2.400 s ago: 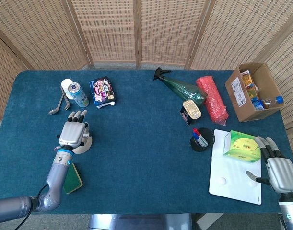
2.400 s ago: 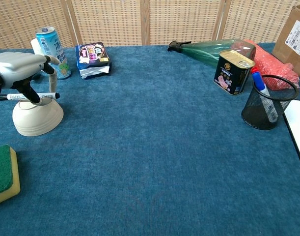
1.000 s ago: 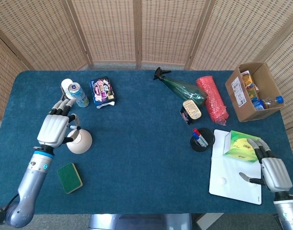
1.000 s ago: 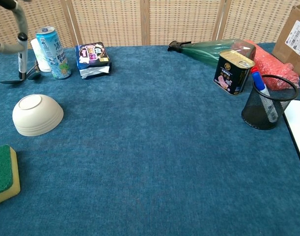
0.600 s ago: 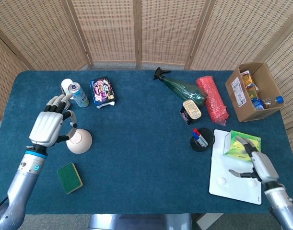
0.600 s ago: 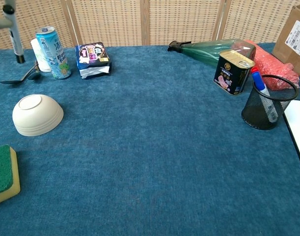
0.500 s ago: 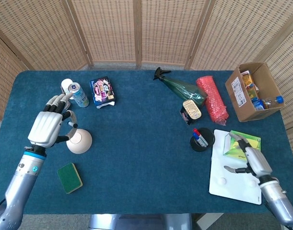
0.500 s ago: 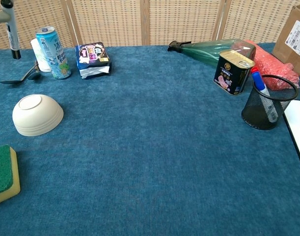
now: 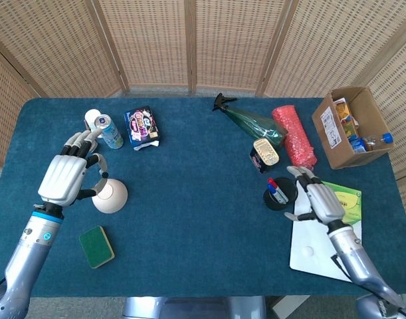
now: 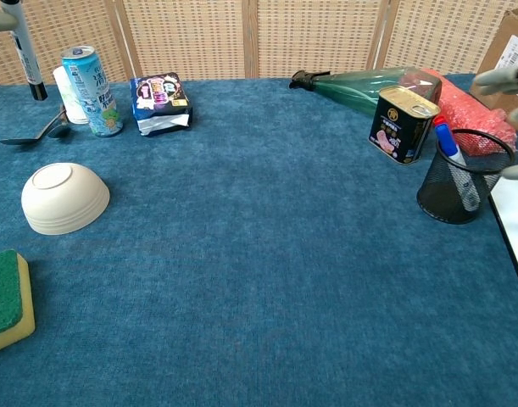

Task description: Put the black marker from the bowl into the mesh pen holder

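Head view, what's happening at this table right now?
The left hand holds the black marker up in the air, clear of the overturned bowl on the blue cloth. Across the table, the right hand, fingers apart and holding nothing, sits right beside the mesh pen holder, which already has other pens in it.

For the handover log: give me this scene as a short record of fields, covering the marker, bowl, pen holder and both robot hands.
black marker: hanging roughly upright, lifted clear of the bowl
left robot hand: holds the marker, raised above the table
bowl: cream, upside down on the blue cloth, nothing on it
mesh pen holder: black, upright, already holding a red and a blue pen
right robot hand: beside the pen holder, fingers spread, holding nothing
nearby: tin can just behind the holder
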Controlling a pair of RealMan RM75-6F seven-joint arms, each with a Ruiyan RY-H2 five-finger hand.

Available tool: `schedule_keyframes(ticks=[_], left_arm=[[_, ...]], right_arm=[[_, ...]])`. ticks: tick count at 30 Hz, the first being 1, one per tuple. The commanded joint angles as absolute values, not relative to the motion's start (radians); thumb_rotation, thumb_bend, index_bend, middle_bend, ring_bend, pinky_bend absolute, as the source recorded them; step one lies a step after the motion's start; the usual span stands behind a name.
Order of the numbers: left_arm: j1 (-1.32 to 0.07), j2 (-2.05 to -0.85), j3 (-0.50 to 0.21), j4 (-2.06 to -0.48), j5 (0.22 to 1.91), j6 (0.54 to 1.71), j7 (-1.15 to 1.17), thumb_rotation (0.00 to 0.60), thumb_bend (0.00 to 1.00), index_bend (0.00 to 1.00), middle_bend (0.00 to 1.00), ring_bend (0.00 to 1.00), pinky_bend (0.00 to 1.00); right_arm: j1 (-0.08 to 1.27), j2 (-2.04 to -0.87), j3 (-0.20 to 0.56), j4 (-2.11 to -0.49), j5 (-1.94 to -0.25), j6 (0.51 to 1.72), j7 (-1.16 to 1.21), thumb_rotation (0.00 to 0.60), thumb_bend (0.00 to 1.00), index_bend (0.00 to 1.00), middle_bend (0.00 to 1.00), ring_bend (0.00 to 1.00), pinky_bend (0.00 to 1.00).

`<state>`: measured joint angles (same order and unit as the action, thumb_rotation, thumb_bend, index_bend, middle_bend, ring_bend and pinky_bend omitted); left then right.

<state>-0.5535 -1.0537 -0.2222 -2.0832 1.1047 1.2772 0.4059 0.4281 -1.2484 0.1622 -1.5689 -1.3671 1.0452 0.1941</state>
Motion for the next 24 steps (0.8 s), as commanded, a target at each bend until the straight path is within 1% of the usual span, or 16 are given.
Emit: schedule_keyframes(ticks=[1, 4, 9, 12, 15, 16, 17, 18, 20, 22, 24], left_arm=[[-0.553, -1.053, -0.222, -2.081, 1.105, 1.275, 0.403, 0.6, 0.39, 0.54, 0.0, 0.0, 0.09], [-0.553, -1.052, -0.224, -2.078, 1.105, 1.275, 0.399, 0.6, 0.39, 0.54, 0.0, 0.0, 0.09], [-0.555, -1.047, -0.225, -2.074, 1.107, 1.267, 0.387, 0.6, 0.39, 0.54, 0.0, 0.0, 0.09], [-0.556, -1.049, -0.224, -2.071, 1.111, 1.262, 0.379, 0.6, 0.39, 0.54, 0.0, 0.0, 0.09], [-0.556, -1.054, -0.221, -2.068, 1.115, 1.262, 0.381, 0.6, 0.39, 0.54, 0.0, 0.0, 0.09], [-0.556, -1.055, -0.221, -2.068, 1.116, 1.263, 0.381, 0.6, 0.39, 0.54, 0.0, 0.0, 0.09], [-0.556, -1.056, -0.221, -2.067, 1.115, 1.263, 0.381, 0.6, 0.39, 0.54, 0.0, 0.0, 0.09], [-0.556, -1.056, -0.222, -2.066, 1.115, 1.264, 0.382, 0.6, 0.39, 0.54, 0.0, 0.0, 0.09], [-0.557, -1.056, -0.223, -2.065, 1.114, 1.265, 0.381, 0.6, 0.39, 0.54, 0.0, 0.0, 0.09], [-0.558, -1.057, -0.224, -2.063, 1.112, 1.264, 0.381, 0.6, 0.39, 0.54, 0.0, 0.0, 0.09], [-0.558, -1.058, -0.223, -2.063, 1.113, 1.263, 0.382, 0.6, 0.39, 0.54, 0.0, 0.0, 0.09]], right_arm=[[0.463, -1.283, 0.178, -1.563, -1.324, 1.009, 0.14, 0.6, 0.0, 0.0, 0.0, 0.0, 0.19], [0.488, -1.313, 0.184, -1.546, -1.285, 0.976, 0.105, 0.6, 0.0, 0.0, 0.0, 0.0, 0.19], [0.506, -1.336, 0.186, -1.531, -1.25, 0.96, 0.072, 0.6, 0.0, 0.0, 0.0, 0.0, 0.19], [0.512, -1.355, 0.188, -1.517, -1.241, 0.964, 0.059, 0.6, 0.0, 0.0, 0.0, 0.0, 0.23], [0.519, -1.377, 0.191, -1.49, -1.229, 0.961, 0.064, 0.6, 0.0, 0.0, 0.0, 0.0, 0.3], [0.519, -1.385, 0.192, -1.481, -1.232, 0.965, 0.074, 0.6, 0.0, 0.0, 0.03, 0.01, 0.33], [0.518, -1.393, 0.192, -1.47, -1.238, 0.972, 0.085, 0.6, 0.0, 0.03, 0.07, 0.04, 0.38], [0.516, -1.399, 0.192, -1.461, -1.244, 0.98, 0.091, 0.6, 0.0, 0.07, 0.14, 0.09, 0.43], [0.51, -1.415, 0.188, -1.439, -1.261, 1.0, 0.109, 0.6, 0.0, 0.13, 0.22, 0.16, 0.49], [0.506, -1.429, 0.178, -1.414, -1.279, 1.007, 0.135, 0.6, 0.0, 0.18, 0.26, 0.2, 0.51], [0.501, -1.449, 0.17, -1.38, -1.296, 1.02, 0.158, 0.6, 0.0, 0.26, 0.31, 0.24, 0.52]])
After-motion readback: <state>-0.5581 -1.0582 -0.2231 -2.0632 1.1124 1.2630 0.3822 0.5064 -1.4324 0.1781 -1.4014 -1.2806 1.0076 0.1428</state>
